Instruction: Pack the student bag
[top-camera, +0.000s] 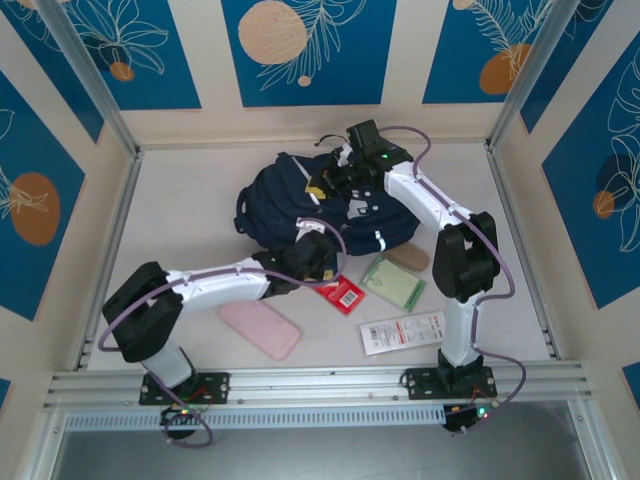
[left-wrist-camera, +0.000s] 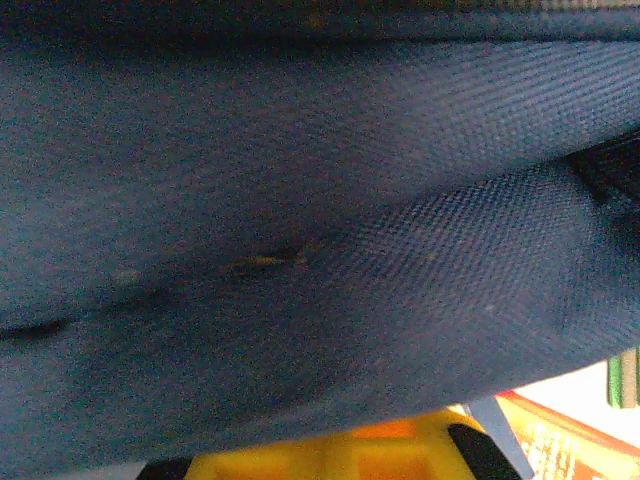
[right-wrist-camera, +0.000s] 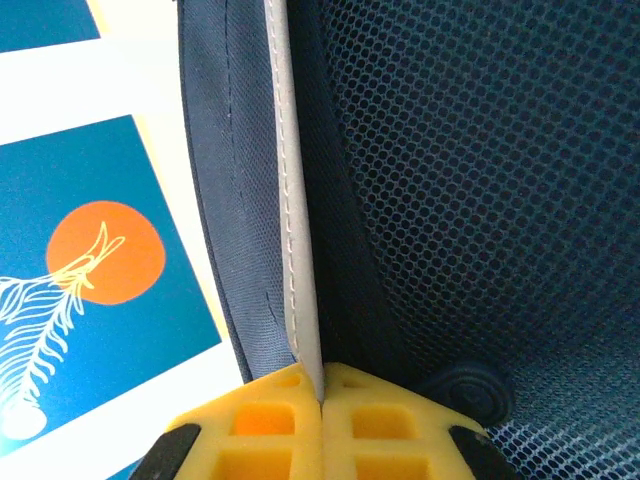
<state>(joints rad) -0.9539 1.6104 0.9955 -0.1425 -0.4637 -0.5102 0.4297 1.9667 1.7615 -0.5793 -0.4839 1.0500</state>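
The student bag (top-camera: 300, 200) slumps far back on the table (top-camera: 190, 230). The right gripper (right-wrist-camera: 322, 385) pinches its grey-piped rim; the left gripper (top-camera: 308, 238), pressed together at the near edge (cloth caught? unclear), could slip, collapsing the opening or dragging fabric over the red packet (top-camera: 340, 293).

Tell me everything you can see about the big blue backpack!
The student bag is a big dark navy backpack of woven fabric, with white stripes, dark straps and a honeycomb mesh panel. It lies slumped on the table, toward the back. The right gripper pinches a pale grey edge strip at its far end. The left gripper is shut, pressed against the fabric of its near side.
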